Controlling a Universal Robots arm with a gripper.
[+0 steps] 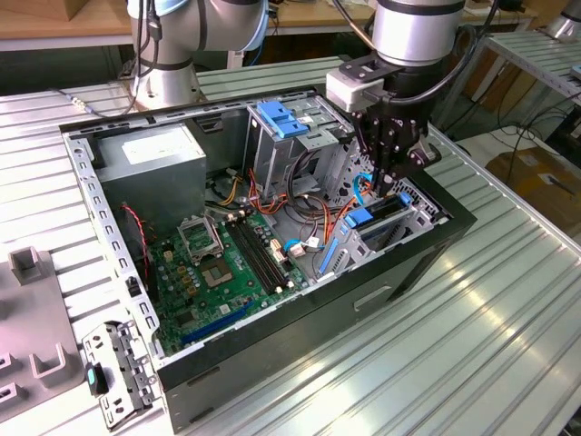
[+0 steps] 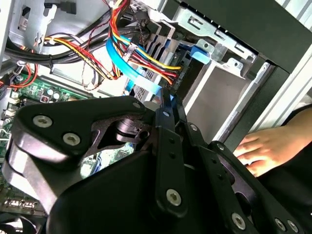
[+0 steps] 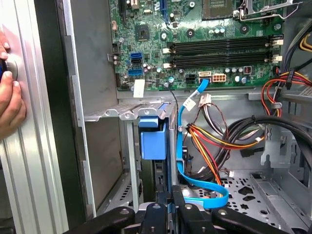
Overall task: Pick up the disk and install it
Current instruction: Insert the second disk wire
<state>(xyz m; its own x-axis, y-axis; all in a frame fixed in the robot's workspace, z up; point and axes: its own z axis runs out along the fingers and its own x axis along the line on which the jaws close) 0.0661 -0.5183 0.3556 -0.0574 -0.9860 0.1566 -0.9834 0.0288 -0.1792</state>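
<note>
Where blue-railed flat disk (image 1: pixel 381 216) sits slotted in metal bay, black gripper (image 1: pixel 386 186) overhead, jaws shut on blue cable.

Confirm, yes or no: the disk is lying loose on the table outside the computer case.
No. In the exterior view the disk stands on edge in a bay inside the computer case, with the pincer directly above it.

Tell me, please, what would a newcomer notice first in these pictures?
First, the open computer case on the ribbed metal table, with its green motherboard lying bare. Next, the black gripper, hanging over the drive bay at the exterior view's right, where the disk sits with blue rails. A person's hand rests beside the case.
</note>
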